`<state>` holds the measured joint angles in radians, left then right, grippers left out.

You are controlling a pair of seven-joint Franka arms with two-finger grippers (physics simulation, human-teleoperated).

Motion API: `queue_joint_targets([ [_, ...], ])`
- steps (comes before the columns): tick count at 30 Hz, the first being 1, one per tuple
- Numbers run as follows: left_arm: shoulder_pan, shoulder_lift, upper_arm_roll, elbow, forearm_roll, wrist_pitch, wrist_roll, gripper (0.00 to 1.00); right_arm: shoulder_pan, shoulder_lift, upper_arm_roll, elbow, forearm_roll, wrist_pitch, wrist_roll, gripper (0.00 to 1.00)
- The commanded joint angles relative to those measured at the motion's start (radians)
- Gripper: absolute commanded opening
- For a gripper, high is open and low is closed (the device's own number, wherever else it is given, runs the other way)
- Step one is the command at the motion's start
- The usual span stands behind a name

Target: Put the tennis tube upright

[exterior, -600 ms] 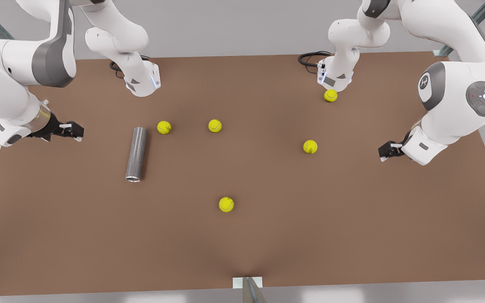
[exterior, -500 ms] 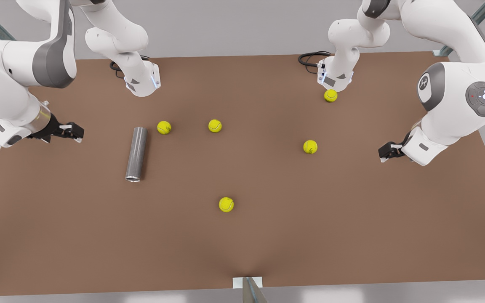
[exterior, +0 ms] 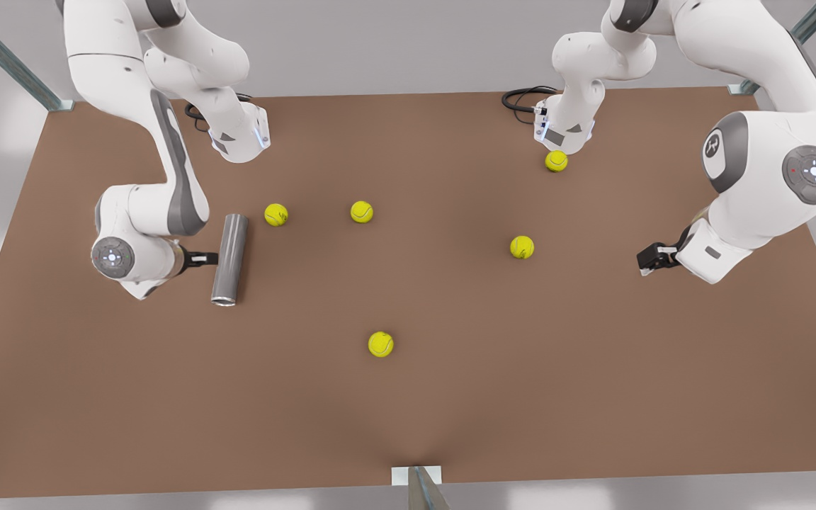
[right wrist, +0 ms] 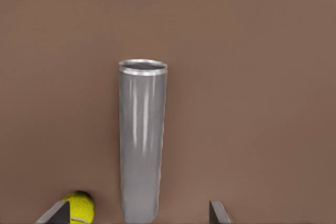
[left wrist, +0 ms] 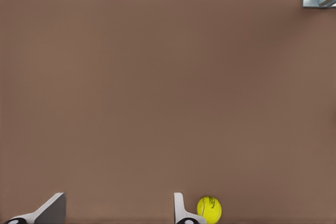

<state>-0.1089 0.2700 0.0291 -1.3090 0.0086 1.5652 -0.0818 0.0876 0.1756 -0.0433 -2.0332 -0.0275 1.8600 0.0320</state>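
- The plain grey metallic hollow tennis tube [exterior: 229,259] is seen lying on its side on the flat brown table top [exterior: 493,411], in the front view's left half. Its rimmed open end is turned toward the near edge, so the task is judged not yet done.
- The right gripper [exterior: 204,258] is found at the front view's left, low and just beside the tube's flank at about mid-length. In its wrist view the fingertips [right wrist: 218,212] are spread wide, with the tube [right wrist: 140,140] lined up in the gap between them. Whether the tube is already touched cannot be told.
- The step in hand is judged to be the approach for a grasp. The fingers should be carried fully round the body before closing, so that the round wall is not nudged into a roll.
- A firm, centred grip is advised, since a smooth metal wall may slip when tilted.
- A small yellow tennis ball [exterior: 275,214] lies near the tube's far end and should be kept clear of while the tube is swung up.
- The tube should be set down on a flat end and let go only once it is steady.
- The left gripper [exterior: 652,256] waits at the front view's right, fingers apart and empty, with another yellow ball [left wrist: 209,209] near it.
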Motion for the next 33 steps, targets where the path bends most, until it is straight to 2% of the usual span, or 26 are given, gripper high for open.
queue_joint_targets([
  [1, 0.000, 0.000, 0.000, 0.000, 0.001, -0.005, -0.007, 1.00, 0.018, -0.002, 0.000, -0.050, 0.009, 0.318, 0.144, 1.00],
  [2, 0.000, 0.000, 0.000, 0.000, 0.001, -0.005, -0.007, 1.00, 0.034, 0.012, -0.001, -0.058, 0.009, 0.332, 0.180, 1.00],
  [6, 0.000, 0.006, 0.000, 0.000, 0.001, -0.005, -0.007, 1.00, 0.054, 0.015, 0.000, -0.242, 0.009, 0.633, 0.186, 1.00],
  [9, 0.000, 0.008, -0.002, 0.000, -0.001, -0.005, -0.007, 1.00, 0.054, -0.047, 0.000, -0.363, 0.008, 0.737, 0.186, 1.00],
  [12, 0.000, 0.009, -0.002, -0.001, -0.002, -0.005, -0.006, 1.00, 0.054, -0.137, 0.000, -0.464, 0.008, 0.755, 0.186, 1.00],
  [17, 0.000, 0.012, 0.000, 0.000, -0.006, -0.005, -0.007, 1.00, 0.055, -0.128, 0.000, -0.617, 0.006, 0.959, 0.183, 1.00],
  [33, 0.002, 0.015, 0.000, 0.000, -0.010, -0.005, -0.007, 1.00, 0.032, -0.010, -0.001, -0.633, 0.006, 0.921, 0.178, 1.00],
])
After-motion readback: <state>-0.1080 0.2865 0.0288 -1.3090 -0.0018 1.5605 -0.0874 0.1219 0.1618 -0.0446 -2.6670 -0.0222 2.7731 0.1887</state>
